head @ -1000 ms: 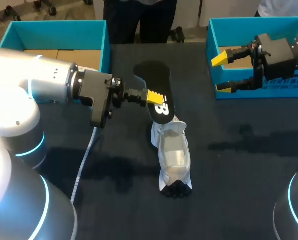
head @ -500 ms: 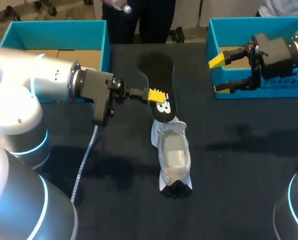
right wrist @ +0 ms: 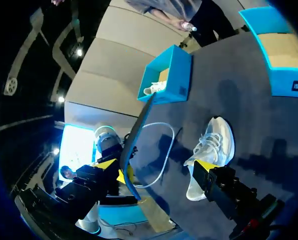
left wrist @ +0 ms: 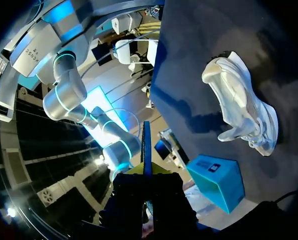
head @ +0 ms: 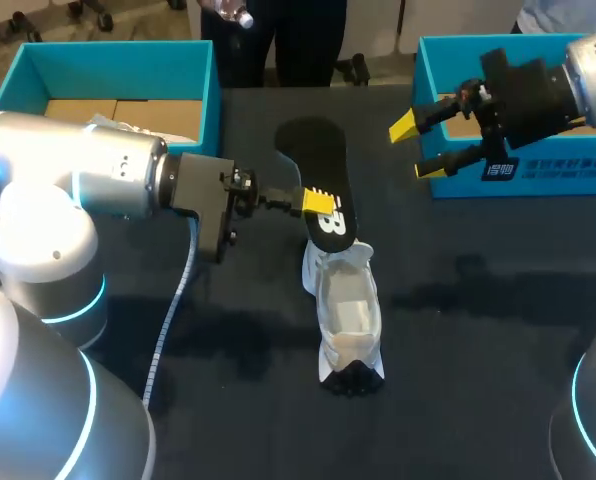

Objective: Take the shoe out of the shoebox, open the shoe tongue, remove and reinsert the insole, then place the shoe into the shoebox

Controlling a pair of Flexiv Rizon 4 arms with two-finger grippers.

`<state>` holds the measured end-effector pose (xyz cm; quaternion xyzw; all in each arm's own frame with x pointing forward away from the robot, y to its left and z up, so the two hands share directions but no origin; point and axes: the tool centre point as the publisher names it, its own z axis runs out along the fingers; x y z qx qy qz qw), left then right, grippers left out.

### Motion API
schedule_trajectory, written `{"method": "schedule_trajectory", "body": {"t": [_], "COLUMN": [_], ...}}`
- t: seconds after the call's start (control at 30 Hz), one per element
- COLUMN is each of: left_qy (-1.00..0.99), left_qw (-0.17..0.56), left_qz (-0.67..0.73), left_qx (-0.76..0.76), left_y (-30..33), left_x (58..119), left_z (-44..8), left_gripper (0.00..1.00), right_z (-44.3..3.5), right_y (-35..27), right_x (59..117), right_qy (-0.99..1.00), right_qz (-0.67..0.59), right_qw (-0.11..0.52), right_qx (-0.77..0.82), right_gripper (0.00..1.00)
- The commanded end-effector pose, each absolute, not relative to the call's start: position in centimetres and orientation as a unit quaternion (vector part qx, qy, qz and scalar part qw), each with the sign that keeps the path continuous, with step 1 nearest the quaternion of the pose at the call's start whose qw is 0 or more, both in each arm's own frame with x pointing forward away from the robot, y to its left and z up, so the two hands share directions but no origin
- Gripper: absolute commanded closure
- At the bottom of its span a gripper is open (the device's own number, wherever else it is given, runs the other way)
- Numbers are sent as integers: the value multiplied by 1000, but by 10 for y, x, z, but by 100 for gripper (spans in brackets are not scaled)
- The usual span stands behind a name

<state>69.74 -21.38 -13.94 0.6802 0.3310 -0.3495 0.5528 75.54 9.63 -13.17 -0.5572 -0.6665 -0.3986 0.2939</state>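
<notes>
At centre of the head view, left gripper (head: pixel 316 203) was clamped on the black insole (head: pixel 313 150). It pinched one long edge about mid-length, and the insole's lower end sat just over the collar of the white shoe (head: pixel 346 320). Shoe lay on the table (head: pixel 478 380) below centre, opening toward the insole. Right gripper (head: pixel 418 148) sat upper right by the blue shoebox (head: pixel 568 170), fingers spread wide, nothing in them. Insole looked thin, light and floppy, so a hold nearer the heel would likely steer the toe in better. Shoe looked soft and light, probably skids when pushed; best pinned at the heel collar.
</notes>
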Motion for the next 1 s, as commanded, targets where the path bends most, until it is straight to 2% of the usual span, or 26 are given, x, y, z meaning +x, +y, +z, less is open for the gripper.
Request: {"method": "schedule_trajectory", "body": {"t": [0.03, 0.53, 1.0], "left_qy": [336, 352, 311], "left_qw": [552, 538, 540], "left_qz": [-336, -335, -338], "left_qx": [685, 689, 705], "left_y": [-219, -230, -239], "left_x": [693, 698, 695], "left_z": [-143, -162, -168], "left_gripper": [100, 100, 100], "right_z": [-131, -129, -132], "right_y": [97, 117, 120], "right_x": [750, 748, 744], "right_qy": [-670, -732, -738], "right_qz": [-388, -309, -300], "right_qw": [280, 224, 227], "right_qx": [-568, -564, -560], "right_gripper": [0, 0, 0]}}
